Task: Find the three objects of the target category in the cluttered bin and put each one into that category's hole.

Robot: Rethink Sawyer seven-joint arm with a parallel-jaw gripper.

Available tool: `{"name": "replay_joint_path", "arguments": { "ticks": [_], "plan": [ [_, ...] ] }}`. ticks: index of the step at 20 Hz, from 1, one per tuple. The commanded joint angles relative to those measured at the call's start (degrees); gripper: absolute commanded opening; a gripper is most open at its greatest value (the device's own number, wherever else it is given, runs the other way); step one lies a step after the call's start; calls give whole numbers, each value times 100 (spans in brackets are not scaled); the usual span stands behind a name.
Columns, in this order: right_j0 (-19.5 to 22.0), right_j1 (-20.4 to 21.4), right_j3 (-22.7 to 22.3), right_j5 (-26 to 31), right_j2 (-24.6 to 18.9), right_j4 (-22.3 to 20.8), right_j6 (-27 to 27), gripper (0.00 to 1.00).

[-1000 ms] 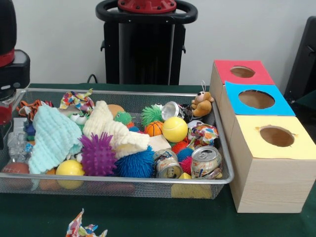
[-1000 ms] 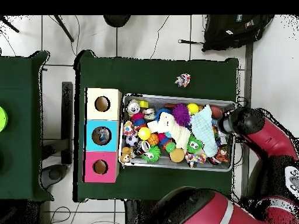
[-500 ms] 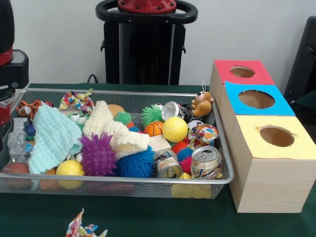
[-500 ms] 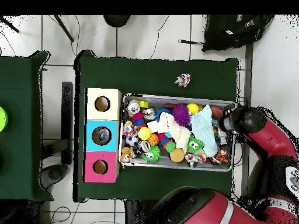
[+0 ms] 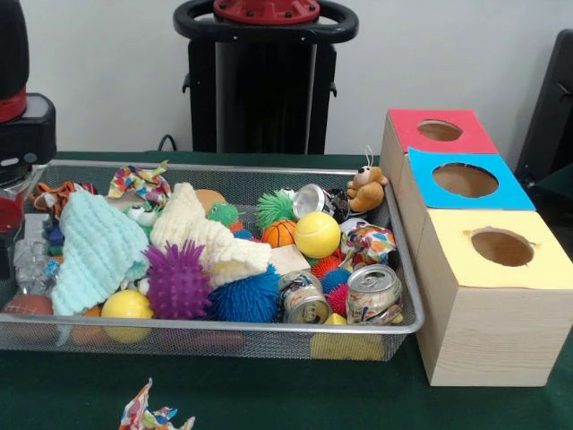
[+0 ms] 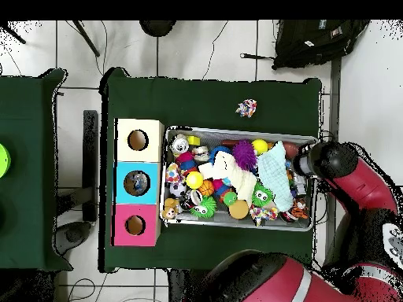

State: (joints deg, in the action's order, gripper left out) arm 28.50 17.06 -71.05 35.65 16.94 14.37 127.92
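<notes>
Arm at the left end of the cluttered bin

We see the gripper (image 5: 11,219) at the frame's left edge above the bin (image 5: 224,338); we cannot tell its state. The holed boxes (image 5: 495,296) stand right.

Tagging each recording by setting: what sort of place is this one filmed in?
Most likely a robotics lab set up for a sorting test. A green-covered table stands on a tiled floor, a wire bin holds mixed toys and cans, and three boxes with holes in coloured tops stand beside it. The red arm reaches over one end of the bin.
</notes>
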Motion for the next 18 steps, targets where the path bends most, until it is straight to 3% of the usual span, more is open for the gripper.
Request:
{"name": "replay_joint_path", "arguments": {
  "ticks": [1,18],
  "plan": [
    [-188,-114,-361,525,-572,334,1007,100],
    [-251,-232,-443,890,-372,332,878,100]
  ]
}}
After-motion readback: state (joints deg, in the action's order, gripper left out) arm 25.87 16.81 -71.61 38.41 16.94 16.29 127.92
